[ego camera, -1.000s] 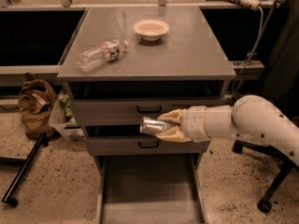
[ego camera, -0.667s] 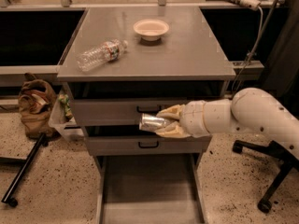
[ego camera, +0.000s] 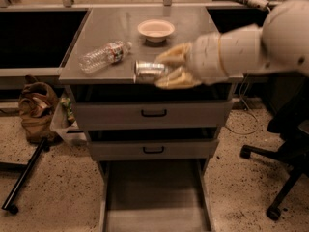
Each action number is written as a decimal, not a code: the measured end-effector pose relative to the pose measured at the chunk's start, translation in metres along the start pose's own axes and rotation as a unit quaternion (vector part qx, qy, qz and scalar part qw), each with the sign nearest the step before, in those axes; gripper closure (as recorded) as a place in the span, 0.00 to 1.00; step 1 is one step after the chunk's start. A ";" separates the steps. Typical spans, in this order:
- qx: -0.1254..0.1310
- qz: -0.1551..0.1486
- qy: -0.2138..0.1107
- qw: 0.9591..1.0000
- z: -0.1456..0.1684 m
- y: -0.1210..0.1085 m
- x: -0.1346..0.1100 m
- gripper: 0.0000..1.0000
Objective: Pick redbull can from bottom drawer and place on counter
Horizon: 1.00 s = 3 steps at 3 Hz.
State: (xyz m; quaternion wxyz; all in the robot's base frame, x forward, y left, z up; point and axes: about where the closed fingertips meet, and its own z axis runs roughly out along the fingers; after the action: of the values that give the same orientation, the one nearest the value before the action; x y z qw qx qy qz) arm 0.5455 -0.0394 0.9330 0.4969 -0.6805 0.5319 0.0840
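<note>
My gripper (ego camera: 161, 70) is shut on the redbull can (ego camera: 149, 70), a slim silver can held on its side. It hangs at the front edge of the counter (ego camera: 145, 47), just above the grey top, right of centre. The white arm comes in from the upper right. The bottom drawer (ego camera: 154, 197) is pulled out at the bottom of the cabinet and its grey tray shows nothing inside.
A clear plastic water bottle (ego camera: 104, 56) lies on its side on the counter's left. A white bowl (ego camera: 156, 30) stands at the back. Two closed drawers with black handles (ego camera: 154, 113) are below. A brown bag (ego camera: 36, 111) sits on the floor left; an office chair (ego camera: 285, 168) right.
The gripper has lifted the can from in front of the middle drawers up to the counter's front edge.
</note>
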 end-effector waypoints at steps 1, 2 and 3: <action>0.007 -0.047 0.008 0.999 -0.015 -0.061 -0.049 1.00; 0.017 -0.077 0.009 0.997 -0.003 -0.114 -0.057 1.00; 0.045 -0.079 0.017 0.996 0.013 -0.172 -0.048 1.00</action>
State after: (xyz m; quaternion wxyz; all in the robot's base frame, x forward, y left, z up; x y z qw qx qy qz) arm 0.6694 -0.0090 1.0579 0.5229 -0.6989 0.4879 0.0090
